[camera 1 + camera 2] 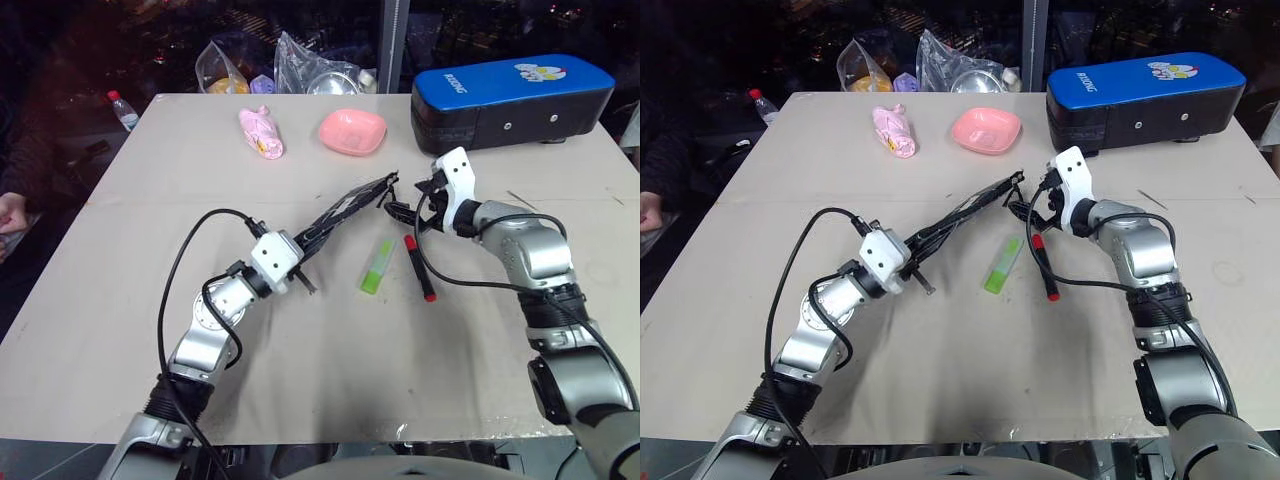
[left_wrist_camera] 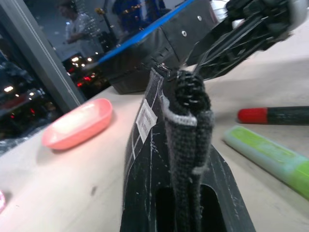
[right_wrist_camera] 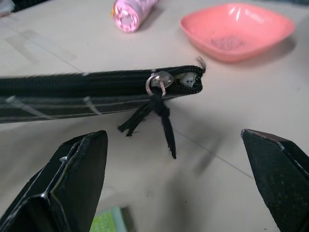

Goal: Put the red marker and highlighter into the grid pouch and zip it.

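Left gripper (image 1: 300, 262): my jaws pinch the grid pouch (image 1: 345, 210) by its near end, lifted off the table (image 1: 120, 250).
Right gripper (image 3: 178, 159): jaws spread wide, near the zipper pull (image 3: 157, 104).
Pouch: soft, floppy, zipped; likely empty.
Highlighter (image 1: 377, 266), red marker (image 1: 419, 267): side by side on the table, light, rigid.
Pink dish (image 1: 352, 131): far side, empty.

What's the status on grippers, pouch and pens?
Left gripper shut on grid pouch, held off table. Right gripper open at zipper pull. Red marker, highlighter still outside. Nothing blocking.
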Motion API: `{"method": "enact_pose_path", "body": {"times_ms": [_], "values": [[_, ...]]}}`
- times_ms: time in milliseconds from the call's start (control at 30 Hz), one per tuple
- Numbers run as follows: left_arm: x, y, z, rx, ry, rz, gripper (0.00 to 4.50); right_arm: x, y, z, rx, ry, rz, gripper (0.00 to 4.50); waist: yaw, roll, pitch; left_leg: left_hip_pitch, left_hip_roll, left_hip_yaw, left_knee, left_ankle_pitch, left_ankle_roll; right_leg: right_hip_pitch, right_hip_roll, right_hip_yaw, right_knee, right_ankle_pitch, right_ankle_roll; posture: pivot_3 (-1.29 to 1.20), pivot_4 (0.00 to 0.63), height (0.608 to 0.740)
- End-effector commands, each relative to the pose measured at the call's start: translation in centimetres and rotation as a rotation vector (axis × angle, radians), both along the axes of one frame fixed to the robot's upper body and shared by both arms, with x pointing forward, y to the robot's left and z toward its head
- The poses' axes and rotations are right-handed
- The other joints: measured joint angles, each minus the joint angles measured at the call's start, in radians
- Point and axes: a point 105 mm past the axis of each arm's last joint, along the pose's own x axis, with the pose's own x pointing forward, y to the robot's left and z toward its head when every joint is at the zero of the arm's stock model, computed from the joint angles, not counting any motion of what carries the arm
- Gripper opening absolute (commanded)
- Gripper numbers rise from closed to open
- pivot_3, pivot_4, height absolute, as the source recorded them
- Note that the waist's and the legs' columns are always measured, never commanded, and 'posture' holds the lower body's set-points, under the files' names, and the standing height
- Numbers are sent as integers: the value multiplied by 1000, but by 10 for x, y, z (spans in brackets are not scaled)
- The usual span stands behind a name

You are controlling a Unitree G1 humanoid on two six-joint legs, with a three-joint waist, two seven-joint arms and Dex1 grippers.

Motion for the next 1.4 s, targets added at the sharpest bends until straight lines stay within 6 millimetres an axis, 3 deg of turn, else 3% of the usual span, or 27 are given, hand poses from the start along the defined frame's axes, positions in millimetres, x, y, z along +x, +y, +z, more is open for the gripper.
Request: {"method": "enact_pose_path", "body": {"times_ms": [33, 100, 333, 733, 1000, 1233, 1400], "values": [[-5, -1, 12, -13, -46, -10, 102, 9, 10, 15, -1, -48, 56, 4500, -3, 0, 0, 0, 0, 0, 0, 0, 0, 0, 0, 0, 0, 0, 0, 0, 150, 726], [-5, -1, 12, -17, -45, -8, 0, 11, 15, 18, 1, -61, 81, 3660, -9, 0, 0, 0, 0, 0, 0, 0, 0, 0, 1, 0, 0, 0, 0, 0, 150, 726], [-5, -2, 10, -22, -39, -13, 0, 14, 26, 21, -12, -102, 138, 94, -19, 0, 0, 0, 0, 0, 0, 0, 0, 0, 1, 0, 0, 0, 0, 0, 150, 726], [-5, -3, 6, -15, -28, -14, 0, 9, 26, 20, -23, -121, 173, 33, -23, 0, 0, 0, 0, -1, -1, 0, 0, 0, 2, 0, 0, 0, 0, 0, 150, 726], [-1, -7, 0, 34, -31, -4, 0, -26, 30, 24, -150, -154, 396, 33, -23, 1, 0, 0, 0, -1, -1, 0, 0, 0, 1, 0, 0, 0, 0, 0, 150, 726], [2, -9, -1, 52, -51, 2, 0, -43, 38, 28, -170, -159, 500, 33, -23, 1, 0, 0, 1, -1, -1, 0, 0, -1, 1, 0, 0, 0, 0, 0, 150, 726], [9, -4, 12, 2, -96, 74, 0, -47, 37, 26, -178, -143, 512, 33, -21, 0, 0, 0, 1, -1, -1, 0, 0, 0, 0, 0, 0, 0, 0, 0, 150, 726]]}}
